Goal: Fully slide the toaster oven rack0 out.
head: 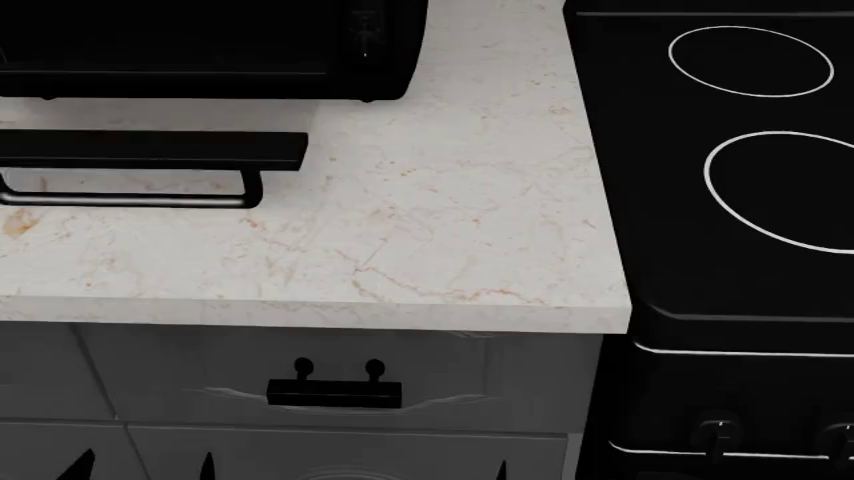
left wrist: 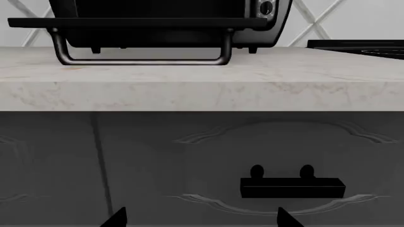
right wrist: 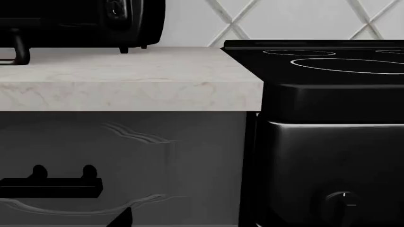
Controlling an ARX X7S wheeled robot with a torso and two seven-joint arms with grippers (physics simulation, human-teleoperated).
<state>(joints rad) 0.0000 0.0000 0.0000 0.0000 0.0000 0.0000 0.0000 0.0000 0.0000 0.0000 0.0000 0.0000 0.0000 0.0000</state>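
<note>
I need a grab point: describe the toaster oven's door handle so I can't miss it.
On the pale marble counter, left of the black stove, sits the toaster oven. Its door lies folded flat. The handle is the thin bar below the door's front edge, unlike the stubby drawer pull lower down.

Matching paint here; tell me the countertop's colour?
Pale cream marble with faint tan veins, on the countertop; head view.

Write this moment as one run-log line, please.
toaster oven: door open flat | rack0: not visible | left gripper: below counter, open | right gripper: open
</note>
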